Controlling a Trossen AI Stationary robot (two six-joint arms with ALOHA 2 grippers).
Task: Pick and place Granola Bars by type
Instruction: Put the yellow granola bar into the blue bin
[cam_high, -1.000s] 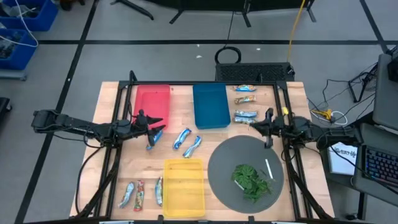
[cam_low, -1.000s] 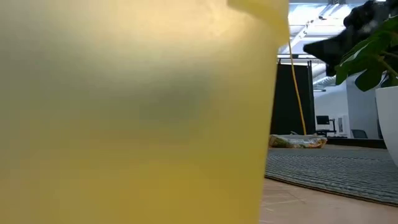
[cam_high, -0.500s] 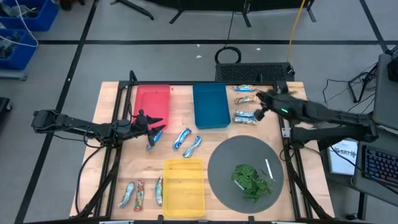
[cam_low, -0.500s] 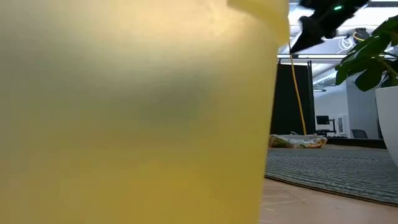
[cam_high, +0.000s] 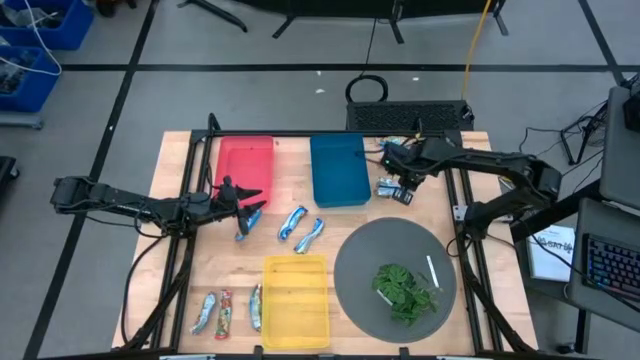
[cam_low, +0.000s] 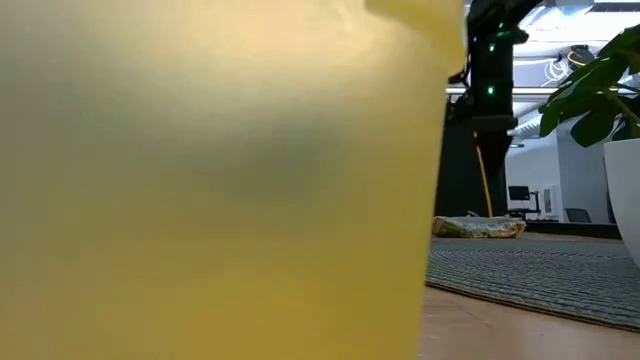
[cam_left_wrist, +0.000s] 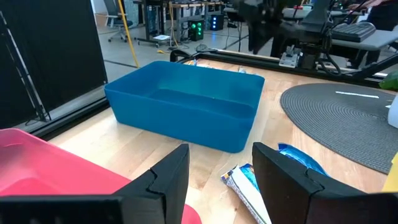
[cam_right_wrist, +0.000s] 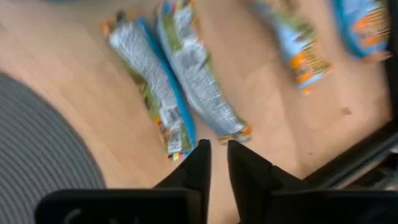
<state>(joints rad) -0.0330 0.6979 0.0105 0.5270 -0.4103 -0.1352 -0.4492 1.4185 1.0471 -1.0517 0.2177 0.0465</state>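
Observation:
Tan-and-blue granola bars (cam_high: 393, 160) lie flat in a column right of the blue bin (cam_high: 338, 170). In the right wrist view two silver-and-blue bars (cam_right_wrist: 186, 74) and two tan ones (cam_right_wrist: 292, 43) show. My right gripper (cam_high: 404, 192) (cam_right_wrist: 216, 152) hovers above them, pointing down, slightly open, touching nothing. Blue-and-white bars (cam_high: 300, 228) lie mid-table, and one more (cam_high: 243, 224) (cam_left_wrist: 249, 183) lies beneath my open left gripper (cam_high: 250, 207) (cam_left_wrist: 221, 168). Three more bars (cam_high: 224, 313) lie left of the yellow bin (cam_high: 296, 300).
A red bin (cam_high: 245, 170) stands left of the blue one. A grey round mat (cam_high: 365, 260) carries a green leafy bunch (cam_high: 405, 290) and a thin white stick (cam_high: 432, 272). The yellow bin's wall (cam_low: 220, 180) fills most of the low view.
My right arm has swung from the table's right edge beside the mat toward the far edge and left. It has tipped down over the bars beside the blue bin. Bars and bins lie as before.

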